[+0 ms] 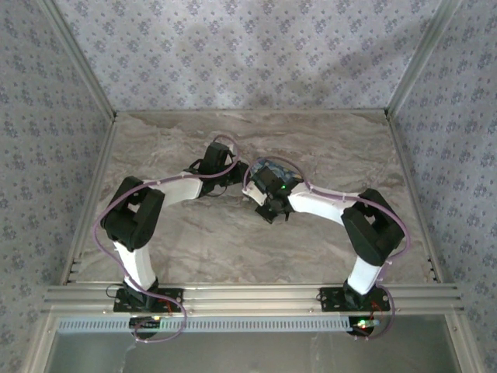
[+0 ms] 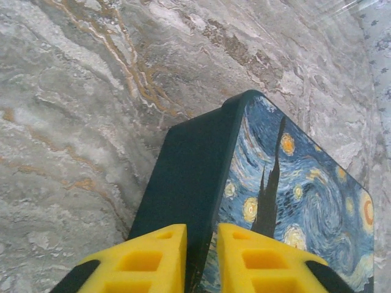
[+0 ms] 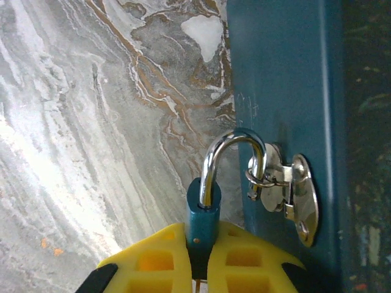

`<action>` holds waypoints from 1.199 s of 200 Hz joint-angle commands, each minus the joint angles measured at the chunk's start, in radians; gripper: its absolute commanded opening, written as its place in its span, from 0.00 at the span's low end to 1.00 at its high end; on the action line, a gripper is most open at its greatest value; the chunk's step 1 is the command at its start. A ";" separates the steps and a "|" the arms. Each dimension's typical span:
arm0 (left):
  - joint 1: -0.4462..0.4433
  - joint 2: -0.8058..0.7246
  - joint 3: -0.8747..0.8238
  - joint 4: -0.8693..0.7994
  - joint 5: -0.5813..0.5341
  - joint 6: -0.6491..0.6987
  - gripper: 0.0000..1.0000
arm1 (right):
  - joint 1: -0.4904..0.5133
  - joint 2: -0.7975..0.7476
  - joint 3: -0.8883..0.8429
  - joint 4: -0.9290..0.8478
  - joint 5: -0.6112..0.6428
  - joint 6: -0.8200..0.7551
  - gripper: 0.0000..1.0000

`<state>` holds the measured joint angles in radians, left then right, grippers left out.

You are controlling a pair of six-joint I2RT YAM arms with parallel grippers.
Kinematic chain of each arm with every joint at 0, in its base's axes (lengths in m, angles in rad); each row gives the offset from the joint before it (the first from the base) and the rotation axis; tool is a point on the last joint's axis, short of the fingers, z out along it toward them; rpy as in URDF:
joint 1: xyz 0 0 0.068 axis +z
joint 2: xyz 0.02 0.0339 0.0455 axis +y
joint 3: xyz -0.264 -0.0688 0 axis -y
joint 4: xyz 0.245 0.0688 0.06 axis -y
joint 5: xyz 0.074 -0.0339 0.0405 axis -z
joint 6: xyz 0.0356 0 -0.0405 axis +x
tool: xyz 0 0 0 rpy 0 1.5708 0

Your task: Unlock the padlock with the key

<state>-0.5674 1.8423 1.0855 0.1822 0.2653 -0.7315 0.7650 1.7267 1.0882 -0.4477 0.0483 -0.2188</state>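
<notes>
Right wrist: padlock (image 3: 201,217) in right gripper (image 3: 198,256); left wrist: painted box (image 2: 195,171) edge.

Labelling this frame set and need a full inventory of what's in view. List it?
box: 1, dark teal with a Starry Night lid, mid-table
padlock: 1, teal body and silver shackle, hooked through the hasp ring
hasp: 1, silver, on the box's side
table: 1, grey-brown marble
walls: 3, grey floral print, around the table
frame rail: 1, aluminium, near edge
left arm, right arm: 2, white and black, based at the rail
left gripper: 1, yellow fingers, closed on the box's edge
right gripper: 1, yellow fingers, shut on the padlock body
</notes>
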 commanded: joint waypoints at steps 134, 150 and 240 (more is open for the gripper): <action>-0.024 0.025 -0.010 -0.044 0.012 -0.006 0.10 | -0.016 0.061 0.066 -0.043 -0.079 0.114 0.19; -0.023 0.023 -0.010 -0.049 0.008 -0.003 0.11 | -0.021 0.050 0.048 -0.019 -0.068 0.135 0.24; -0.023 0.021 0.004 -0.066 0.006 0.004 0.11 | 0.005 0.030 0.000 0.012 0.079 0.254 0.32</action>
<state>-0.5770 1.8534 1.0859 0.2150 0.2623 -0.7376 0.7605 1.7912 1.1061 -0.4538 0.0475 -0.0372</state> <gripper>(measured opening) 0.107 0.315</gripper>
